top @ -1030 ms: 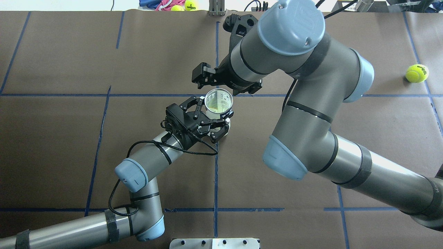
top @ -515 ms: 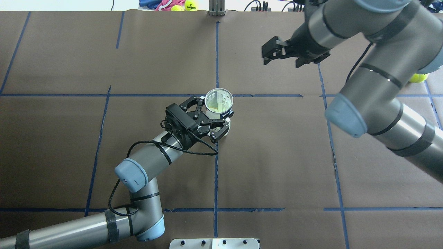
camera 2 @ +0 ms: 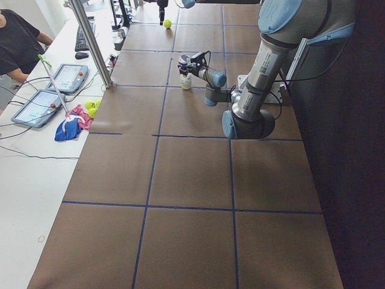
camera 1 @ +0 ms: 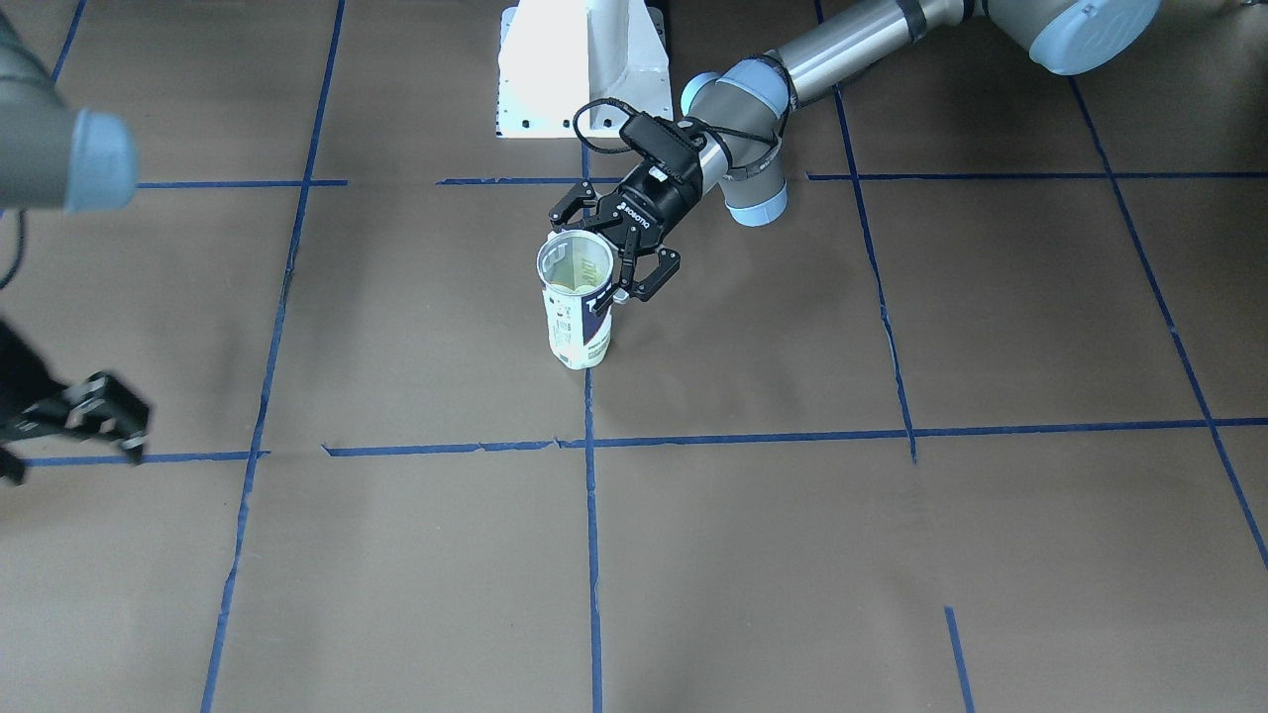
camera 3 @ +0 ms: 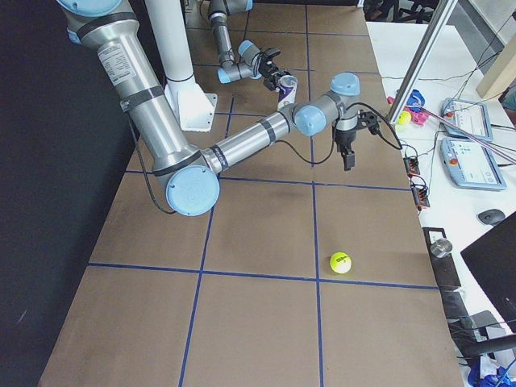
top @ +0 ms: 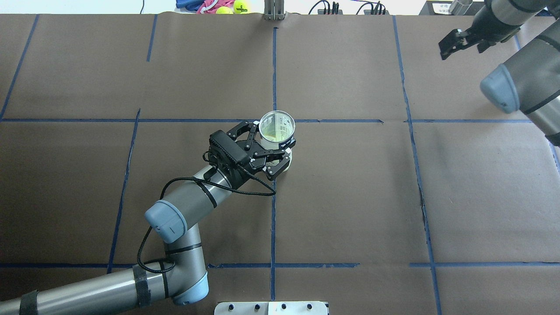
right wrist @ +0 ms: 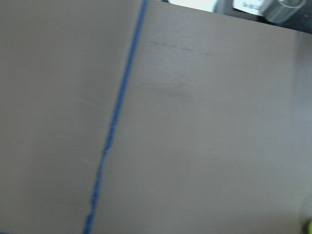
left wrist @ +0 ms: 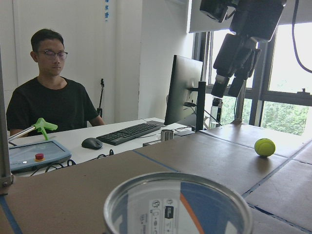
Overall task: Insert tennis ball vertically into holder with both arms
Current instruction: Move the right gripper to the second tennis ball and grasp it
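Note:
The holder (top: 276,127) is a clear can standing upright with its mouth open near the table's middle; it also shows in the front view (camera 1: 577,317) and the left wrist view (left wrist: 178,204). A yellow-green tint shows inside it. My left gripper (top: 272,146) is shut on the can's side. The tennis ball (camera 3: 340,263) lies on the table near the robot's right end, also in the left wrist view (left wrist: 264,146); my right arm hides it overhead. My right gripper (top: 459,43) hangs open and empty above the far right of the table, far from the can.
Loose tennis balls (top: 242,6) and a pink cloth lie beyond the far edge. A metal post (top: 273,11) stands at the far middle. The white pedestal (camera 1: 584,59) is at the robot's side. An operator (left wrist: 48,97) sits at a desk past the table.
My right arm has swung from just above the can's mouth away to the far right of the table. The left gripper and the can have not moved.

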Robot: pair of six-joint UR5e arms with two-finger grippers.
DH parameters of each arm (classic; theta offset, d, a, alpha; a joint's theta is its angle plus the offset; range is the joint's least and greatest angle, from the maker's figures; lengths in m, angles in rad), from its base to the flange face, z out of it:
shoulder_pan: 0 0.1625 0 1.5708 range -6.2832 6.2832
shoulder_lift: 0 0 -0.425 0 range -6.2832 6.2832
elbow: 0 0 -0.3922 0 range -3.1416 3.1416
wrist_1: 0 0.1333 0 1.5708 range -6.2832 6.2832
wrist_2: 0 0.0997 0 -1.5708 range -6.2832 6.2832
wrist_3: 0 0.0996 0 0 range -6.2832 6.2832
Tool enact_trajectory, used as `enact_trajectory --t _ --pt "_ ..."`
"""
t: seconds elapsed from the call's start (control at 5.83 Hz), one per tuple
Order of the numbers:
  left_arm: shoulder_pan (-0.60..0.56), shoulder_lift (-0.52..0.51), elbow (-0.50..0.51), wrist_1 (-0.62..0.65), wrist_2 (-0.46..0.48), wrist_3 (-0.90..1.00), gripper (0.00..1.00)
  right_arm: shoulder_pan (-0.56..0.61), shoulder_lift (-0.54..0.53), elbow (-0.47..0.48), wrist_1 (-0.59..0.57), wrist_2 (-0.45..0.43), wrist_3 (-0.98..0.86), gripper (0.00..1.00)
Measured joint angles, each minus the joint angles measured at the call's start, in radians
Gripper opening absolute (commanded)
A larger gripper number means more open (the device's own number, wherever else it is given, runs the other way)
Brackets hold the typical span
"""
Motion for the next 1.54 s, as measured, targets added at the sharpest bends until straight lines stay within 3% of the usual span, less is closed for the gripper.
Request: enact_trajectory --t 0.34,0.51,1.37,1.54 --pt "-0.001 0.002 -0.002 -0.001 0.0 0.0 0.82 0.09 -0.004 -0.357 0.281 -0.027 -0.102 0.99" --pt "-0.002 0.005 -0.002 -0.001 0.0 0.0 0.82 0.103 -0.016 -0.434 0.348 -0.05 -0.134 0.99" --pt "-0.003 0.009 -0.002 -0.002 0.0 0.001 0.83 0.052 -0.073 -0.476 0.379 -0.104 -0.189 0.99" --pt "-0.003 0.009 -0.002 -0.002 0.0 0.001 0.83 0.041 -0.084 -0.476 0.38 -0.106 -0.197 0.83"
